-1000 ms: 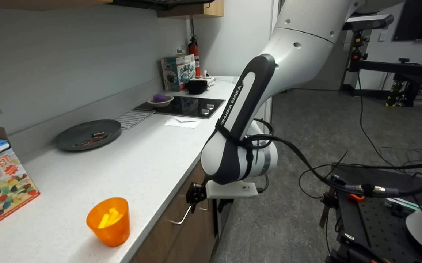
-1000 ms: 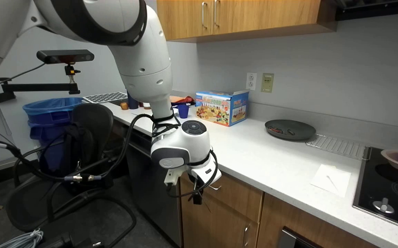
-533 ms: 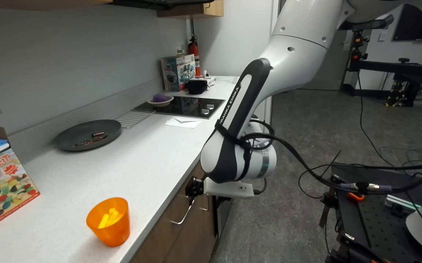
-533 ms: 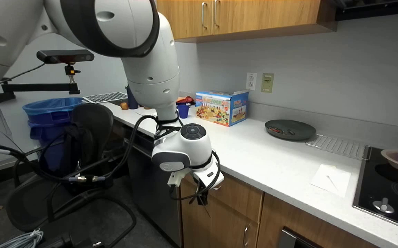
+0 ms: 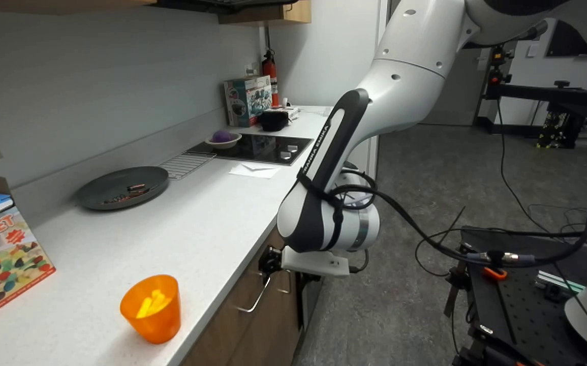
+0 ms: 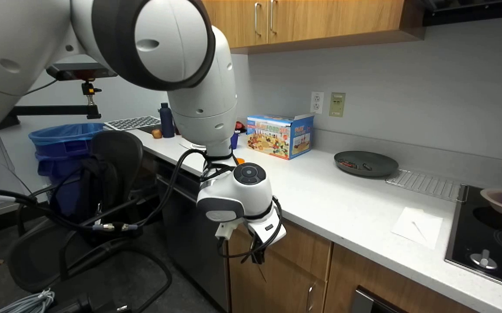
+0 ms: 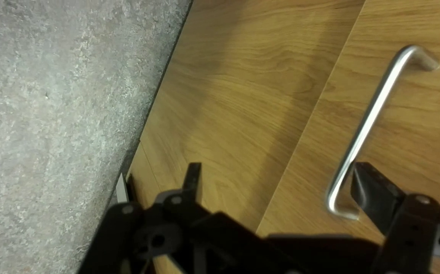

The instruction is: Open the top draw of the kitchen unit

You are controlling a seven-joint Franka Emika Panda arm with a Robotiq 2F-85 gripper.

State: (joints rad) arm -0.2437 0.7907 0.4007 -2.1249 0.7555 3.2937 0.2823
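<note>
The top drawer has a brown wood front, which shows in both exterior views [image 5: 222,310] [image 6: 305,248] and in the wrist view [image 7: 406,133]. It is shut, flush with its neighbours. Its slim silver bar handle [image 7: 372,114] also shows in an exterior view [image 5: 256,301]. My gripper [image 7: 277,167] is open at the handle's near end in the wrist view. The bar lies between the fingers, right beside the right fingertip; I cannot tell whether they touch. The gripper is dark in both exterior views [image 5: 270,267] [image 6: 257,256]. The kitchen unit has a white countertop [image 6: 342,208].
The countertop edge lies just above the gripper. An orange cup [image 5: 152,310], a dark pan [image 5: 123,188], a wire rack [image 6: 427,184], a hob [image 6: 490,243] and a toy food box [image 6: 279,137] are on it. A cupboard door [image 6: 272,278] is below the drawer.
The gripper has moved a little closer to the drawer front and handle. In the exterior views the upper arm has shifted and lowered. The drawer has not moved.
</note>
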